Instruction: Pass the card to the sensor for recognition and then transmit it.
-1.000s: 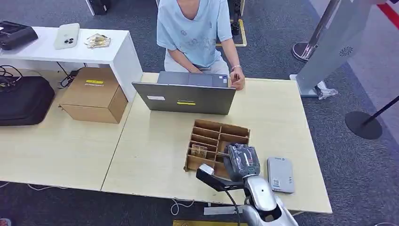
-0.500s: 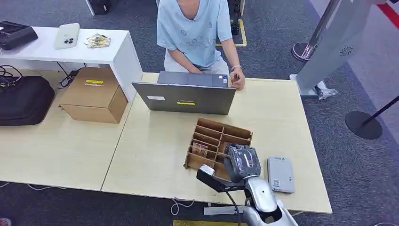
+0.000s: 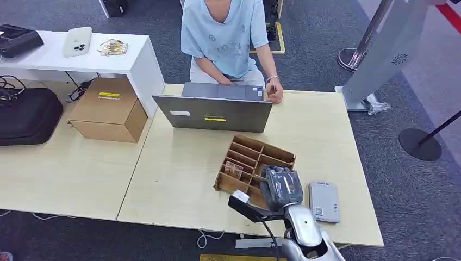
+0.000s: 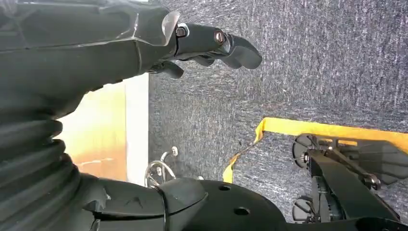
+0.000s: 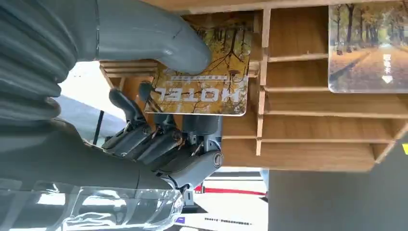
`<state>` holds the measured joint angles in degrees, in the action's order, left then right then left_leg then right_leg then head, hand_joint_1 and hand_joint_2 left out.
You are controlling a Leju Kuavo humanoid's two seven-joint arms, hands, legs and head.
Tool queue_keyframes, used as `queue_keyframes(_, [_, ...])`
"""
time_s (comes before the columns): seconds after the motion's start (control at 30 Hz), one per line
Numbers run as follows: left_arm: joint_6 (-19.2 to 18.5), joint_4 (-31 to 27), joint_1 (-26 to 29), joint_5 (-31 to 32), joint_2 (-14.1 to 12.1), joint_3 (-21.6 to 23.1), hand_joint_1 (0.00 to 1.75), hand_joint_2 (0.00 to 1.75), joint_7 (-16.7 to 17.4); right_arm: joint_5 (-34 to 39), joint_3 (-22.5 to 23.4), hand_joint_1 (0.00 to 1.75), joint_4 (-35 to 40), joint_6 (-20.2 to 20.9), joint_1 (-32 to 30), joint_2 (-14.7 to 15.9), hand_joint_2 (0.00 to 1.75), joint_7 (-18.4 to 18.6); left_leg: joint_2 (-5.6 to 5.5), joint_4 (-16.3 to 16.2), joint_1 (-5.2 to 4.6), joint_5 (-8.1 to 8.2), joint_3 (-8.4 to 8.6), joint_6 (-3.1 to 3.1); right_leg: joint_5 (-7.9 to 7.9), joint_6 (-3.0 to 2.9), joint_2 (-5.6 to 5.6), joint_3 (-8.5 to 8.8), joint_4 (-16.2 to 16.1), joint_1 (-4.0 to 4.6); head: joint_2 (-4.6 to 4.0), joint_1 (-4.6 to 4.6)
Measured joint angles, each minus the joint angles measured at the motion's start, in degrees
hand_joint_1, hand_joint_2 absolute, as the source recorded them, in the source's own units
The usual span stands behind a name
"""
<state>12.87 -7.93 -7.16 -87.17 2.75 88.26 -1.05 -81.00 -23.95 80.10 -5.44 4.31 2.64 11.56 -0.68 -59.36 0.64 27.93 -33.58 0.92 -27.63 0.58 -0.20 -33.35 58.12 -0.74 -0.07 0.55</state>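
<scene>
Light wood table [image 3: 179, 179] bears laptop and rack. Open laptop [image 3: 215, 111] at far edge, person [image 3: 225, 35] seated behind it. Wooden slotted card rack [image 3: 255, 157] near front edge; grey sensor [image 3: 324, 202] just beside rack. Right hand [image 3: 281, 186] over rack's near end, thumb and fingers pinching HOTEL card [image 5: 204, 79] at slot. Second card [image 5: 368, 45] in another slot. Left hand [image 4: 211, 45] above carpet, fingers loosely extended, holding nothing.

Dark grey carpet floor [image 3: 321, 49] w/ yellow tape marks. Light wood counter [image 3: 179, 174], second one alongside to its left. White side table [image 3: 138, 65] behind, cardboard box [image 3: 107, 109] and black bag [image 3: 27, 115] beside it. Grey kiosk stand [image 3: 380, 54] and stanchion bases far right. Even indoor light.
</scene>
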Motion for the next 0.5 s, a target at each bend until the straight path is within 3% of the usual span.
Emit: queue_keyframes(0.5, [0.0, 0.0, 0.0, -0.3, 0.0, 0.0, 0.0, 1.75, -0.1, -1.1, 0.1, 1.59, 2.0, -1.8, -0.1, 0.0, 1.75, -1.0, 0.0, 0.0, 0.0, 0.0, 0.0, 0.0, 0.0, 0.0, 0.0, 0.01, 0.0, 0.0, 0.0, 0.0])
